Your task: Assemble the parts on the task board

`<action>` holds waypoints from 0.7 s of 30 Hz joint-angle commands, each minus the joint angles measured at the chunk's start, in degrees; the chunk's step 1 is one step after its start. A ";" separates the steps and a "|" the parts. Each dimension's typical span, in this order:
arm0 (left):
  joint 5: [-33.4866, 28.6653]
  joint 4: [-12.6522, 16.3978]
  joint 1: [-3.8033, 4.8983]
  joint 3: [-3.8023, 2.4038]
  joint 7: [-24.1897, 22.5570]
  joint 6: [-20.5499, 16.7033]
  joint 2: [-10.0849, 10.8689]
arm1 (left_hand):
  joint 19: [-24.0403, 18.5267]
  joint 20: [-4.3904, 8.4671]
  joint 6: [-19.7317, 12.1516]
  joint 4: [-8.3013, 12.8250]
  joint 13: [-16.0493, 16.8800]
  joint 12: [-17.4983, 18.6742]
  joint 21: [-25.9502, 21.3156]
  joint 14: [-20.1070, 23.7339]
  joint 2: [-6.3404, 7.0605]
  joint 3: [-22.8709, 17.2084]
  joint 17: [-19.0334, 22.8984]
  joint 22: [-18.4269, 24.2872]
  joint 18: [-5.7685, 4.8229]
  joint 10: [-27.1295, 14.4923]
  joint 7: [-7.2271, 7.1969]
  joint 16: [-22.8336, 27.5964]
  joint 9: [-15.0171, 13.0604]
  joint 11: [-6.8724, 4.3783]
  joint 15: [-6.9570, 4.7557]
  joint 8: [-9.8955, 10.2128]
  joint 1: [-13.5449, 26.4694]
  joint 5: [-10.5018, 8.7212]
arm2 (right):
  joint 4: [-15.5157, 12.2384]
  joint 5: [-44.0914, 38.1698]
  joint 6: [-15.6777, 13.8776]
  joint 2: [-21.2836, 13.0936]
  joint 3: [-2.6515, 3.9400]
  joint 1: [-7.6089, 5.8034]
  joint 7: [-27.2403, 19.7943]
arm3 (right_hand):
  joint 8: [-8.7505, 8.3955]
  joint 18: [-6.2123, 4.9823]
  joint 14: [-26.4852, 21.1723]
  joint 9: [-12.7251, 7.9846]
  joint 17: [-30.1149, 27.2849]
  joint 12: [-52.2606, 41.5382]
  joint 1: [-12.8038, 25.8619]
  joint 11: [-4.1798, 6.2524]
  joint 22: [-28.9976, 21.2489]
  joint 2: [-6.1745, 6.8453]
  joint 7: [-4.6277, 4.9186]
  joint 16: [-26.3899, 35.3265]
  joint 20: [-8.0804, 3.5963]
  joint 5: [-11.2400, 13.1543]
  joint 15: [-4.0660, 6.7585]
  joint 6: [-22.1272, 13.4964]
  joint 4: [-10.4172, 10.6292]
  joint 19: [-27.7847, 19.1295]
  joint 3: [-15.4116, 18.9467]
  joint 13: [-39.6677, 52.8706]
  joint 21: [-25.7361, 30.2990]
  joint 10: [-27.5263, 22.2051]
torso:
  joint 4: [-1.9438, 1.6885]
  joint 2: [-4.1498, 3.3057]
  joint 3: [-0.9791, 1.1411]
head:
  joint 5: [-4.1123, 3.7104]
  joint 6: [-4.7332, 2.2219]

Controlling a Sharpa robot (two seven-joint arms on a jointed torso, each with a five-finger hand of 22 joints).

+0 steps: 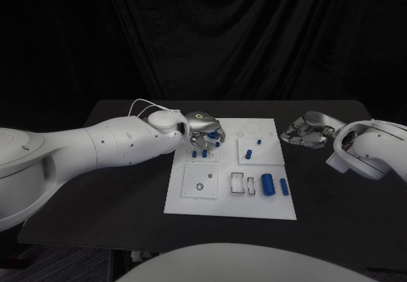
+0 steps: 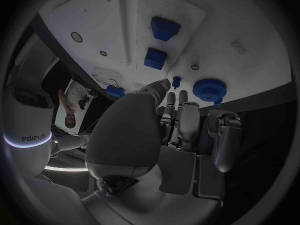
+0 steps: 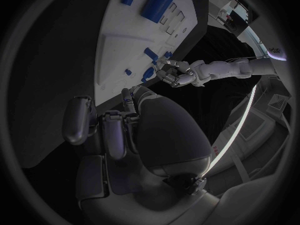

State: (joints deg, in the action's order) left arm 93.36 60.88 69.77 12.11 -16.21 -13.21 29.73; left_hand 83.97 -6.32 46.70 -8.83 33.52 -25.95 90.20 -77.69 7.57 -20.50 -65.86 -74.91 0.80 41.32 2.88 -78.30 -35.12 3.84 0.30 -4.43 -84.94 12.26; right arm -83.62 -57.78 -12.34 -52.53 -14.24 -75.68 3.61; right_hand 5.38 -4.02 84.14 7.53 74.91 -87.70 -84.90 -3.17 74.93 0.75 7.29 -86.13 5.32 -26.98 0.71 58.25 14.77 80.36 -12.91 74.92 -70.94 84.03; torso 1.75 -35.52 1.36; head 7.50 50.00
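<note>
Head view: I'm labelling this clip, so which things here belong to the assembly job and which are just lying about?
Job:
board
blue parts, such as the cylinder
blue gear, beside the left hand's fingers
left hand, over the board
right hand, off the board

Lying about:
table, nothing loose seen on it

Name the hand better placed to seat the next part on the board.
Left. The left hand is over the white board, reaching for a blue part; the right hand hangs beside it, off the board.
</note>
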 commanded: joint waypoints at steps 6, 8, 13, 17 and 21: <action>0.23 -1.30 -1.10 -0.06 -0.89 0.17 -1.01 | 6.03 -0.03 0.55 0.14 -0.42 -0.24 -0.20 0.05 -1.00 -0.65 0.14 -15.09 -0.80 1.34 -0.47 0.26 0.48 -0.25 -0.73 0.13 -0.12 0.47 | -0.02 0.03 -0.28 -0.18 0.04 0.12 -0.06 | 0.22 -0.48 3.60 0.10 9.75 -0.10 -0.18 0.52 9.14 0.42 -0.18 -0.15 -0.12 -0.17 0.40 0.37 -0.08 0.10 -0.25 11.17 -0.06 2.08 | -0.08 -0.05 -0.02 | -0.52 0.00; 0.23 -1.87 -1.43 -0.06 -1.08 -0.29 -1.32 | 6.03 -0.27 0.78 0.20 -0.59 -0.15 -0.20 -0.02 -1.14 -0.81 0.09 -15.09 -0.80 1.59 -0.44 0.22 0.56 -0.43 -0.90 0.12 -0.26 0.53 | -0.06 0.05 -0.22 -0.18 0.04 0.12 -0.02 | 0.22 -0.48 3.60 0.10 9.75 -0.10 -0.18 0.52 9.14 0.42 -0.18 -0.15 -0.12 -0.17 0.40 0.37 -0.08 0.10 -0.25 11.17 -0.06 2.08 | -0.11 -0.05 -0.01 | -0.54 0.00; 0.23 -3.19 -2.17 -0.07 -1.35 -1.42 -1.97 | 6.03 -0.86 1.36 0.38 -1.06 0.12 -0.20 -0.16 -1.31 -1.13 0.04 -15.09 -0.80 2.28 -0.42 0.16 0.74 -0.67 -1.16 0.07 -0.51 0.71 | -0.08 0.07 -0.09 -0.15 0.04 0.13 0.10 | 0.20 -0.47 3.60 0.10 9.73 -0.09 -0.16 0.52 9.15 0.40 -0.18 -0.14 -0.14 -0.26 0.41 0.36 -0.07 0.12 -0.28 11.14 -0.08 2.05 | -0.05 -0.07 -0.03 | -0.72 0.00; 0.23 -3.83 -2.59 -0.07 -1.44 -3.06 -2.27 | 6.03 -1.67 3.09 0.89 -1.59 0.04 -0.20 -0.55 -1.84 -1.67 -0.29 -15.09 -0.80 4.18 0.16 -0.07 0.77 -1.05 -1.48 -0.46 -1.14 1.15 | -0.11 0.08 0.00 -0.17 0.04 0.14 0.16 | 0.20 -0.49 3.59 0.11 9.71 -0.08 -0.16 0.53 9.12 0.37 -0.19 -0.13 -0.15 -0.30 0.41 0.37 -0.07 0.08 -0.31 11.13 0.00 2.04 | 0.17 -0.18 -0.08 | -0.61 0.00; 0.23 -4.30 -2.81 -0.07 -1.44 -4.63 -2.40 | 6.03 -2.63 4.18 1.67 -1.97 -0.11 -0.20 -1.34 -2.29 -2.20 -1.29 -15.09 -0.80 5.88 0.45 -0.69 0.83 -1.39 -1.80 -0.70 -1.98 2.28 | -0.05 0.08 0.13 -0.13 0.04 0.19 0.23 | 0.20 -0.49 3.59 0.11 9.71 -0.08 -0.16 0.53 9.12 0.37 -0.19 -0.13 -0.15 -0.30 0.41 0.37 -0.07 0.08 -0.31 11.13 0.00 2.04 | 0.20 -0.21 -0.09 | -0.52 0.00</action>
State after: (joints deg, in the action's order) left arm 93.33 56.83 67.37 11.88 -16.91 -15.98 27.43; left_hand 83.88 -8.53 50.50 -7.33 31.60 -26.17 90.20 -78.63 5.50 -22.65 -66.99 -74.91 0.80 46.91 3.40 -78.71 -34.33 2.48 -1.44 -4.77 -86.56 14.34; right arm -83.64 -57.69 -12.27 -52.62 -14.24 -75.64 3.62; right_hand 5.38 -4.02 84.14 7.58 74.91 -87.69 -84.90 -3.17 74.92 0.75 7.29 -86.13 5.33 -26.98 0.71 58.25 14.77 80.36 -12.91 74.93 -70.94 84.03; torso 1.86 -35.69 1.30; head 6.94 50.00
